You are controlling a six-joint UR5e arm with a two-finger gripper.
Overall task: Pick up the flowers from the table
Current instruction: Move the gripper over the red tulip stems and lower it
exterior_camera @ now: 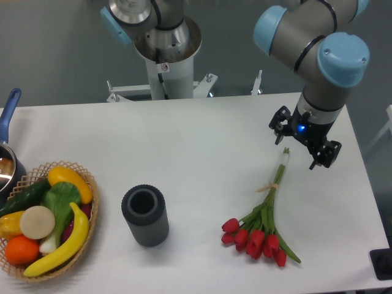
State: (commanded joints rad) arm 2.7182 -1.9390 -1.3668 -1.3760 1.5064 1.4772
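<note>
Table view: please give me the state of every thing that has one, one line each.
flowers: lying flat on the table, not held
gripper: open, above the stem tips
grey cylinder: upright, hollow top open
wicker basket: filled with fruit and vegetables

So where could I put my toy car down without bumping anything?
The biggest bare patch of the table is the middle and back, between the basket and the claw. There is also bare room between the grey cup and the flowers. The left edge is crowded with the basket and a pot; the right side has the flowers and claw.
</note>
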